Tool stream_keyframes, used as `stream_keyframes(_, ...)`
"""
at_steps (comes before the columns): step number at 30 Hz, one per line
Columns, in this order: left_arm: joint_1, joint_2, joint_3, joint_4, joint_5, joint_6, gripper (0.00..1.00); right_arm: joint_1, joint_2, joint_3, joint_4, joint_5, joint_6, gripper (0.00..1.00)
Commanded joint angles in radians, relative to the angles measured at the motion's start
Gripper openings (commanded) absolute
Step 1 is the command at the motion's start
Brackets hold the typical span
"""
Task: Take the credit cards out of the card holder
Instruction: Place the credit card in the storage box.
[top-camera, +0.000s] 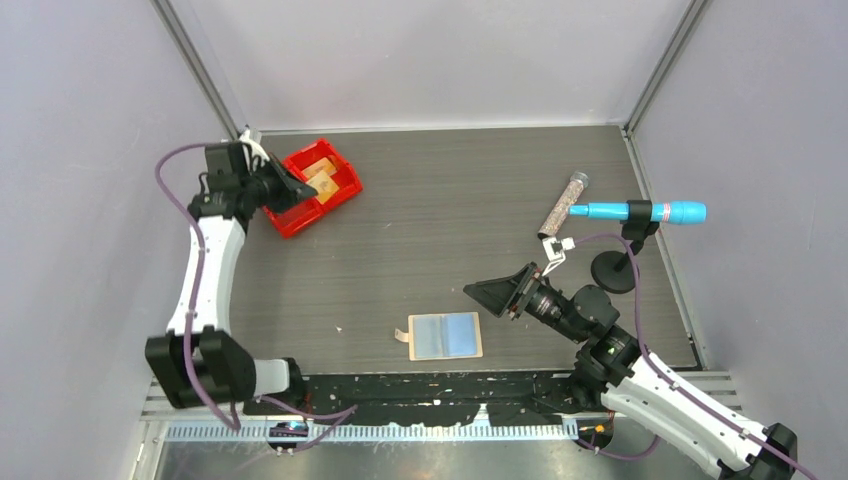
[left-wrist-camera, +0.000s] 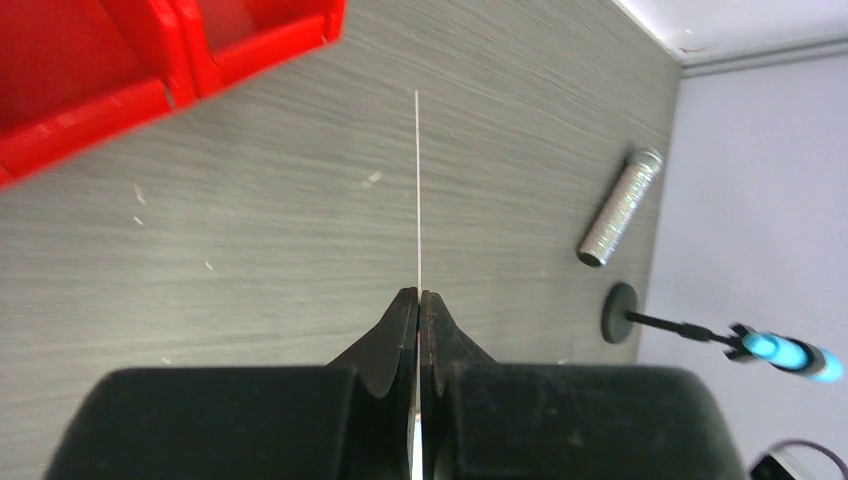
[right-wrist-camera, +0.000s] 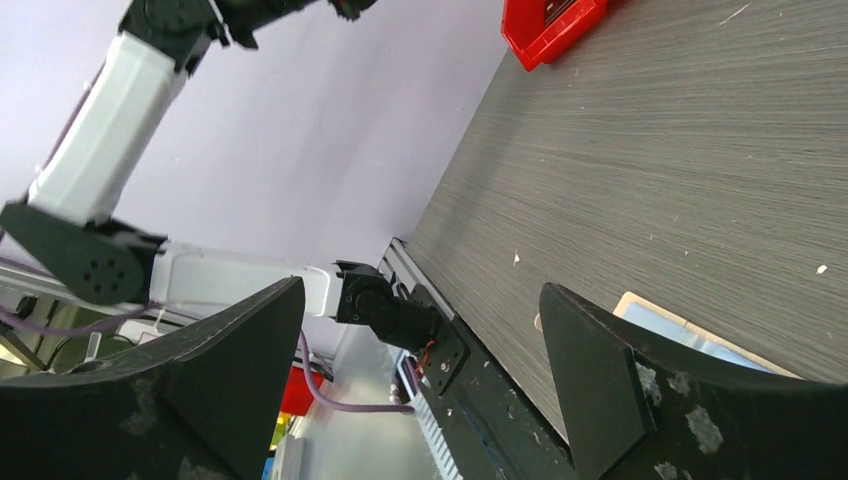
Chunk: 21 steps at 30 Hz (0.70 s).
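Left gripper (left-wrist-camera: 418, 300): jaws pressed together, pinching a credit card (left-wrist-camera: 417, 200) that we see edge-on as a thin pale line running straight out past the fingertips. Below the card's free edge is bare table (left-wrist-camera: 300, 230), grey and wood-grained. The red bin (left-wrist-camera: 150, 70) sits just to the left of the fingertips and ahead. From above, the gripper overlaps the bin's rim. Flat tan-orange pieces (top-camera: 322, 178) lie inside the bin; we cannot tell what they are. Well off to this gripper's right are a glittery tube (left-wrist-camera: 620, 207) lying flat and a blue tool (left-wrist-camera: 790, 355) clipped on a small black stand (left-wrist-camera: 620, 312). These are near the side wall, with open tabletop between them and the card.

Right gripper (right-wrist-camera: 420, 290): fingers spread wide, nothing between them, tilted over the table's near half. The card holder (top-camera: 445, 336) lies opened flat with its blue-grey panels up. It is just beside this gripper, below its right finger in the wrist view, where only a tan edge and part of a blue panel show. It is not touching the fingers. The holder's near long edge runs parallel to the table's front rail (top-camera: 430, 385) and close to it. Beyond the holder's far edge the table is bare out to the bin.
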Motion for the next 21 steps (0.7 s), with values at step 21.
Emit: stream_keyframes(21,0.099,0.916,1.042,-0.524,-0.077,0.246,0.00,0.001,0.185,0.120,-0.048,-0.010,-0.113,0.95)
